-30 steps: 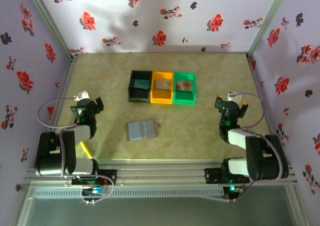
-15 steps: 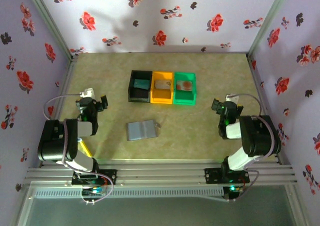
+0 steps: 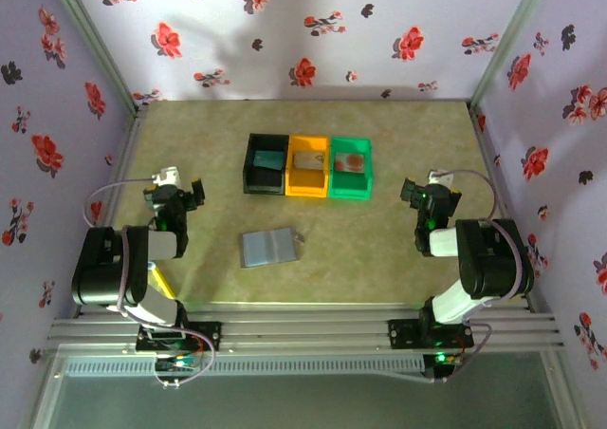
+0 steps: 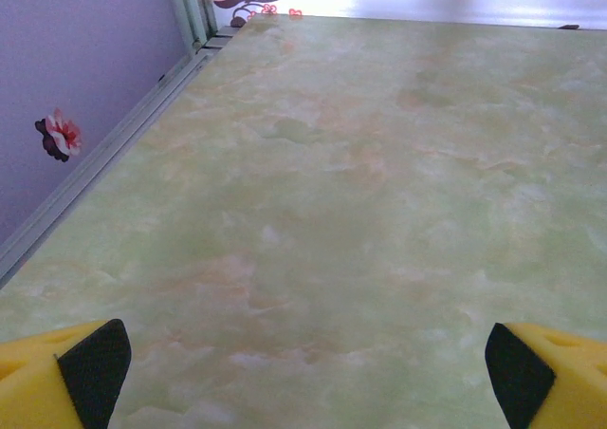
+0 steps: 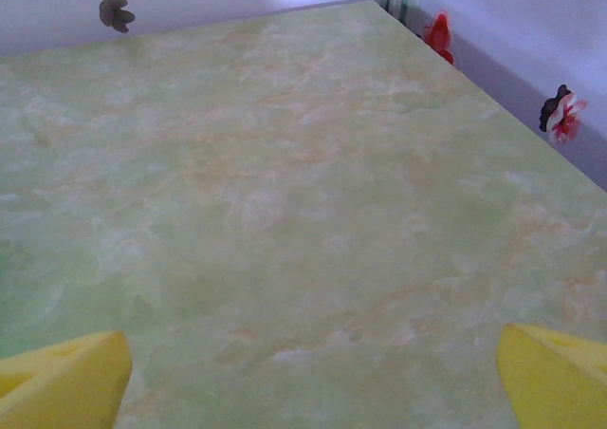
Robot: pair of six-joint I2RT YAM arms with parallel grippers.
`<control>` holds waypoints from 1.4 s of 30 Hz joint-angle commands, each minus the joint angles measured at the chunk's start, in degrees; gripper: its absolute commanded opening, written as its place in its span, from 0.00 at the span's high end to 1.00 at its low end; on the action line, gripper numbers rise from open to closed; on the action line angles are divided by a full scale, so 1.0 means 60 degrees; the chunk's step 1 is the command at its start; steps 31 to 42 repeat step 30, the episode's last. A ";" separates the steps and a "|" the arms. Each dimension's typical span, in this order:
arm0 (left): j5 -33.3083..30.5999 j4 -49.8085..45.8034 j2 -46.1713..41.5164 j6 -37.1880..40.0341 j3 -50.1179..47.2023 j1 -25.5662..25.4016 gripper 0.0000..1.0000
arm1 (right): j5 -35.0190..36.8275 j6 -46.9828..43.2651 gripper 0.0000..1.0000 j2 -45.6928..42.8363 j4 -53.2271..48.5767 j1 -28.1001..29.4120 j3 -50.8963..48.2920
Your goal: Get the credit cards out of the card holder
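Note:
The card holder is a flat grey-blue wallet lying shut on the table's near middle, with a small tab at its right edge. A card lies in each of three bins behind it: a blue-grey card, a pale card and a card with a reddish mark. My left gripper hangs open over bare table, left of the holder. My right gripper is open too, far to the right of the holder. Nothing lies between either pair of yellow fingers.
A black bin, an orange bin and a green bin stand side by side at the table's middle back. Flowered walls close off three sides. A yellow strip lies by the left arm's base.
Both arms have moved only a little and still reach out over the table. The grippers stay wide open, and the card holder and bins have not moved.

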 commanded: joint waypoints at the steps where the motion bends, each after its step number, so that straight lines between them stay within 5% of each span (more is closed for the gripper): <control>1: -0.0216 0.0372 0.0105 0.0196 -0.0067 -0.0058 0.00 | -0.0053 0.0044 0.01 -0.0088 0.0194 -0.0052 -0.0013; 42: -0.0198 0.0367 0.0098 0.0211 -0.0062 -0.0072 0.00 | -0.0053 0.0057 0.01 -0.0120 0.0124 -0.0052 -0.0001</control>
